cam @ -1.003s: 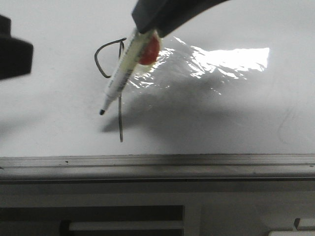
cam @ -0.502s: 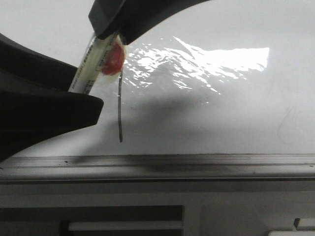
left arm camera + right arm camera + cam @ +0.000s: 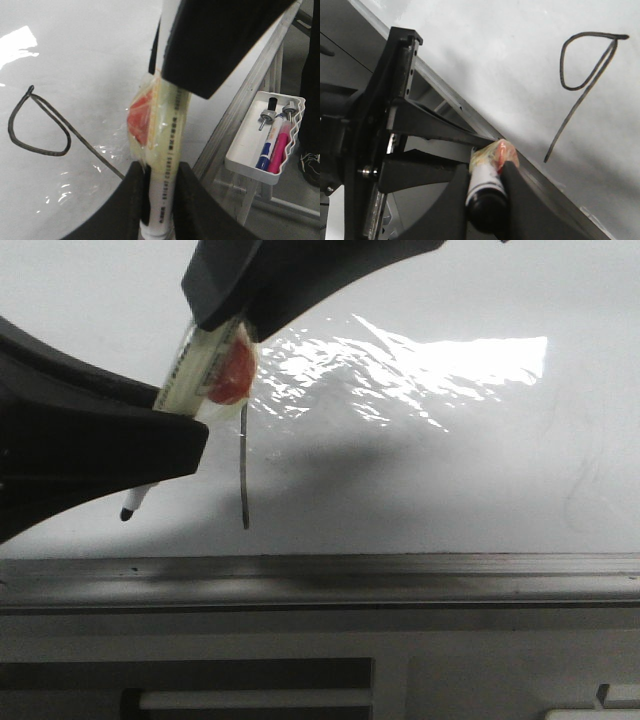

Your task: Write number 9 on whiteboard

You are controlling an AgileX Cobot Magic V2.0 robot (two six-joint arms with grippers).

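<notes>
Both grippers, left (image 3: 160, 200) and right (image 3: 487, 200), clench the same marker (image 3: 195, 365) above the whiteboard (image 3: 450, 490), its tip hanging just beside the finished 9 (image 3: 585, 85)

A hand-drawn 9 (image 3: 587, 82) stands on the whiteboard (image 3: 495, 45), left of frame, while the marker (image 3: 167, 165) barrel's small print seems to read "BRIGHT COLOURS".

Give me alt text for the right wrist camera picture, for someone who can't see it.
A hand-drawn black number 9 sits on the glossy whiteboard, an open loop atop a long slanted stem. In the foreground, the right end effector is shut on a marker with a black end and red tape. The left arm's dark frame crosses the board's grey edge rail.
</notes>
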